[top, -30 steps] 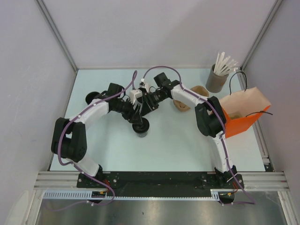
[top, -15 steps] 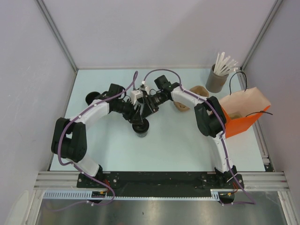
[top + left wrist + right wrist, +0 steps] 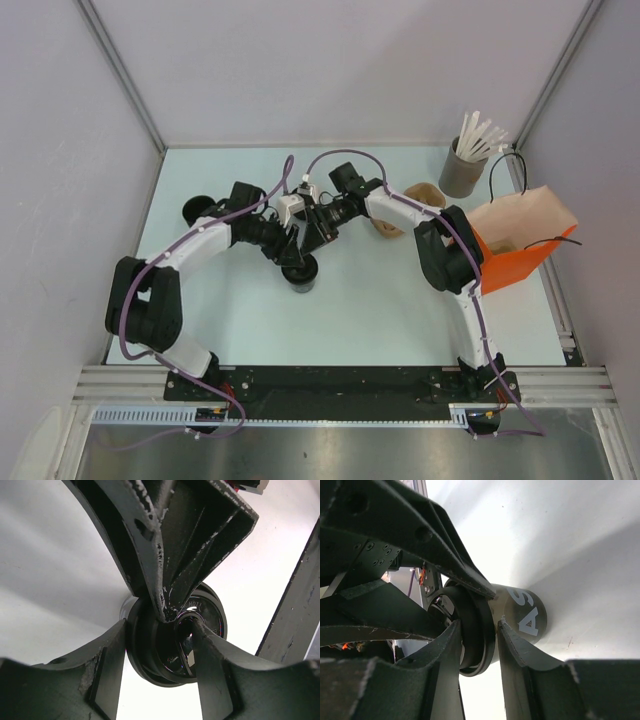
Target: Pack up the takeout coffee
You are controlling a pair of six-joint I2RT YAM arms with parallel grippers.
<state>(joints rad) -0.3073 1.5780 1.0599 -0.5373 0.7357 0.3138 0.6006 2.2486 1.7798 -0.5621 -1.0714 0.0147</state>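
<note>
Takeout coffee [image 3: 301, 272] stands upright at the centre of the table [image 3: 400, 310], directly under both grippers. Left gripper [image 3: 160, 647] brackets the lid [image 3: 207, 617] and right gripper [image 3: 479, 642] brackets the rim. You can't tell if either is clamped. The orange bag [image 3: 515, 262] is well right, on the right arm's side.

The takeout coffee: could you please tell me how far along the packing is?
Done: the lid looks seated on the takeout coffee. In hand: the left tool and right tool both flank its top; a firm grip is unclear. Left: it stands on the table, so lifting it into the open orange bag remains.
</note>
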